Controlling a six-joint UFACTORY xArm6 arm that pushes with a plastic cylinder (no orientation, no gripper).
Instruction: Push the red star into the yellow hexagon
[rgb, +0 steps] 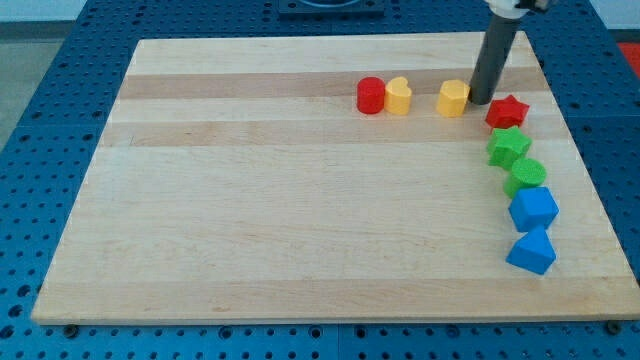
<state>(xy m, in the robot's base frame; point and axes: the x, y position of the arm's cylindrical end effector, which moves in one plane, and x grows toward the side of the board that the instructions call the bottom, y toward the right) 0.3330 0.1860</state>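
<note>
The red star (507, 110) lies near the board's right edge, toward the view's top. The yellow hexagon (453, 98) lies to its left, a short gap away. My tip (481, 101) stands on the board between them, close beside the hexagon's right side and just up-left of the star. The dark rod rises from it toward the view's top.
A red cylinder (371, 95) and a yellow heart-like block (398, 96) sit left of the hexagon. Below the star run a green star (508, 146), a green round block (528, 175), a blue hexagon-like block (533, 209) and a blue block (531, 251), close to the wooden board's right edge (590, 200).
</note>
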